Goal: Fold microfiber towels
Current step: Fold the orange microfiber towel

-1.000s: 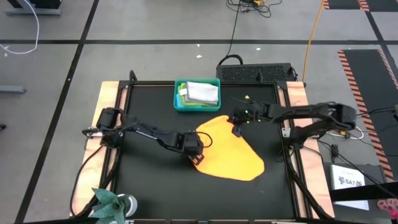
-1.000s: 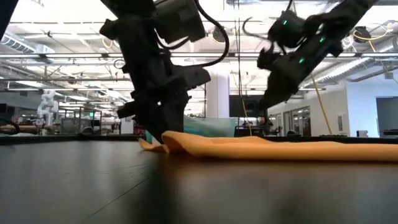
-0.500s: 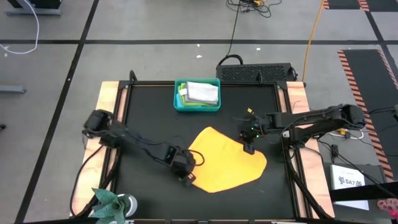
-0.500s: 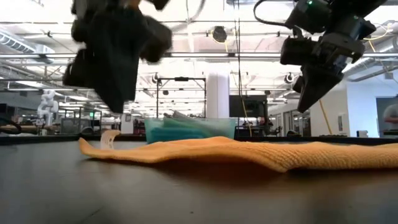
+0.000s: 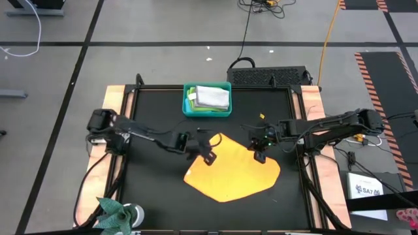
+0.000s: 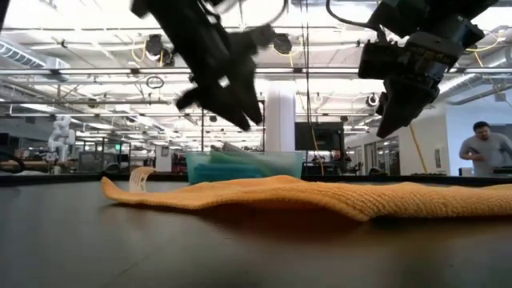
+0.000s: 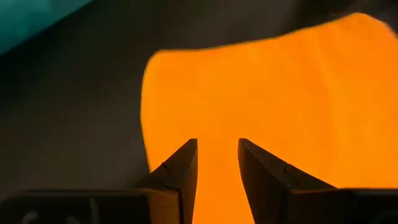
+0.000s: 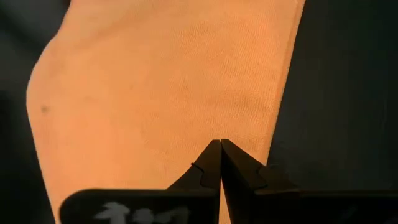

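An orange-yellow microfiber towel (image 5: 232, 173) lies spread flat on the black table (image 5: 150, 189); a small label (image 6: 142, 180) sticks up at its left end. My left gripper (image 5: 208, 156) hangs open above the towel's far left edge (image 7: 280, 93), clear of it (image 6: 244, 120). My right gripper (image 5: 259, 156) hangs shut above the towel's far right corner (image 8: 155, 81), also clear of it (image 6: 382, 132). A teal bin (image 5: 207, 112) at the far edge holds folded towels, a grey one (image 5: 212, 96) on top.
A potted plant (image 5: 117, 212) stands at the near left corner. A black box (image 5: 271, 75) sits beyond the far edge. In the low view a person (image 6: 480, 152) stands in the room at the right. Bare table lies left of the towel.
My left gripper went toward the near edge beside the towel's left end, then rose and swung back toward the far edge. The towel slid a little toward the near edge, and its bunched left end now lies flat. My right gripper moved toward the near edge, over the towel's far right corner.
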